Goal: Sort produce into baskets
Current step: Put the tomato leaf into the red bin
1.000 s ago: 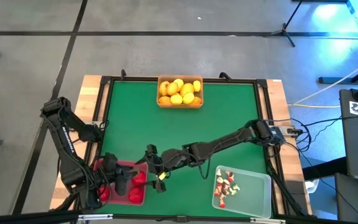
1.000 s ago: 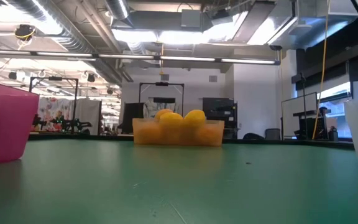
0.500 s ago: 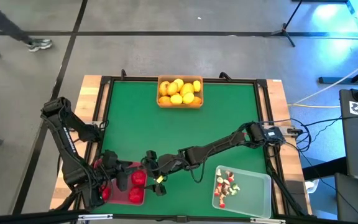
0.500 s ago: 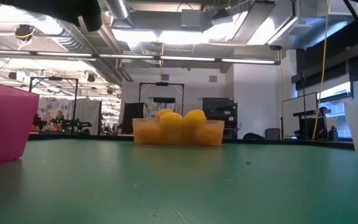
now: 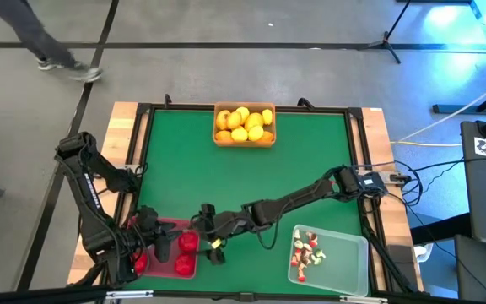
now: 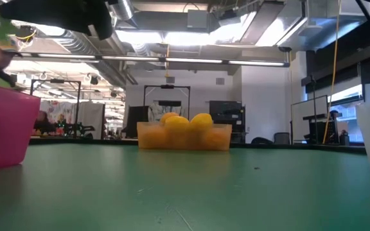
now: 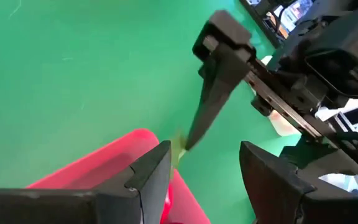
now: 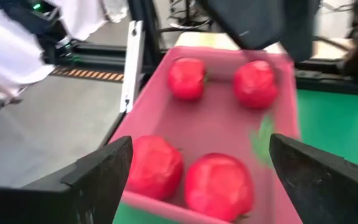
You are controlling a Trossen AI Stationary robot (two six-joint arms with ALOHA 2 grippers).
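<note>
While I lower my right claw: sorting nearly finished, I judge.
Right claw (image 5: 213,243): wide open, empty, at red basket (image 5: 194,268) rim.
Left claw (image 5: 160,246): part open, empty, over red fruits (image 8: 219,183).
Next: close the left claw over the red basket.

the left arm folds down along the table's left edge, its elbow raised near the rim, and its gripper (image 5: 160,242) sits low at the near-left corner. its 2 dark fingers (image 7: 148,174) stand apart with a clear gap between them, holding nothing. the right arm reaches from the table's right side in a long, nearly straight line toward the near-left. the right gripper (image 5: 208,237) hangs close to the left one, its jaws spread wide and empty.
</note>
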